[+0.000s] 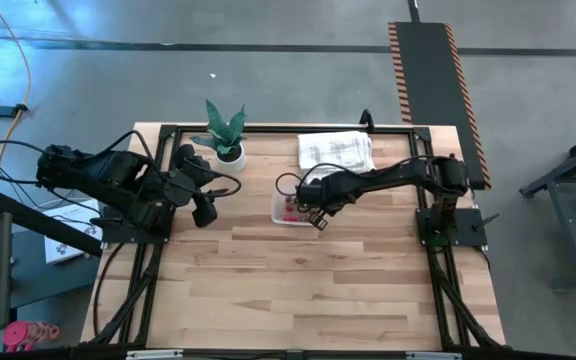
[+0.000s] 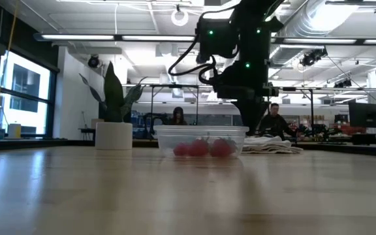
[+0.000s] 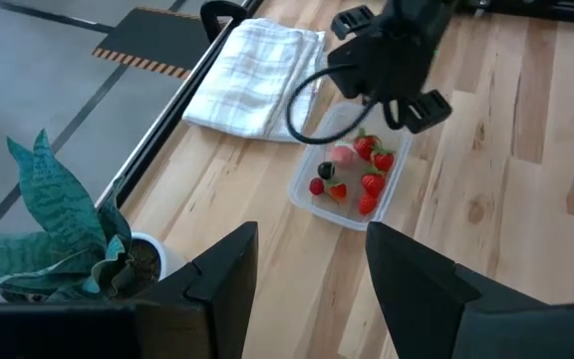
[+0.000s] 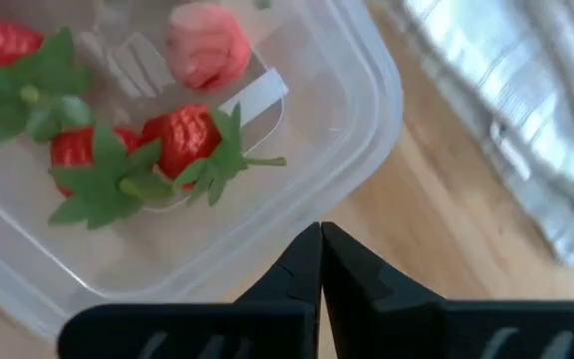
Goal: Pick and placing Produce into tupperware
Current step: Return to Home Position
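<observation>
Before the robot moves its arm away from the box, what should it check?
1. Produce all inside the tupperware: ok, none seen on the table.
2. Right gripper shut and empty: ok.
3. Right gripper clear of the tupperware's rim: cannot tell.
4. Tupperware flat on the table: ok.
5. Left gripper open, empty, off by the plant: ok.

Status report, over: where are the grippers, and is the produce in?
Right gripper shut, empty, above the tupperware edge. Left gripper open, waiting near the plant. Produce in view lies inside it. Towel beside, not in the way.
</observation>
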Controlling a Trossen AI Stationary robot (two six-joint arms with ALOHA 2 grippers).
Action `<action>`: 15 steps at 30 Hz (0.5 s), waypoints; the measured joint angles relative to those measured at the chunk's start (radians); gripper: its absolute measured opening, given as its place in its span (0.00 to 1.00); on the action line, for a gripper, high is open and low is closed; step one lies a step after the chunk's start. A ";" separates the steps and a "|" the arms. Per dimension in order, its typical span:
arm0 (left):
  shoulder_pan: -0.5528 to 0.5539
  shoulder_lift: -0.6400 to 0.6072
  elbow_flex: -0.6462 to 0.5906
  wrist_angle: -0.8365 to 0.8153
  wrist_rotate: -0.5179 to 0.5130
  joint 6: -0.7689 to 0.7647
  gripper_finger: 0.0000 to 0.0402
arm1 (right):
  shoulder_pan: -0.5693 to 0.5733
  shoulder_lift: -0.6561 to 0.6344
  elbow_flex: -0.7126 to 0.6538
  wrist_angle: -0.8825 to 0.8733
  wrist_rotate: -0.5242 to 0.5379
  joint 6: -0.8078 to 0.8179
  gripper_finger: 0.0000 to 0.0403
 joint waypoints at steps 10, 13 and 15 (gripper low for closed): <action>0.000 0.000 0.000 0.000 0.000 -0.002 0.45 | -0.059 0.000 0.000 0.079 -0.014 -0.069 0.00; 0.000 0.000 0.000 0.000 0.000 -0.002 0.45 | -0.057 -0.004 0.000 0.041 -0.024 -0.069 0.00; 0.000 0.000 0.000 -0.007 -0.006 -0.003 0.45 | -0.043 -0.026 0.000 0.014 -0.003 -0.069 0.00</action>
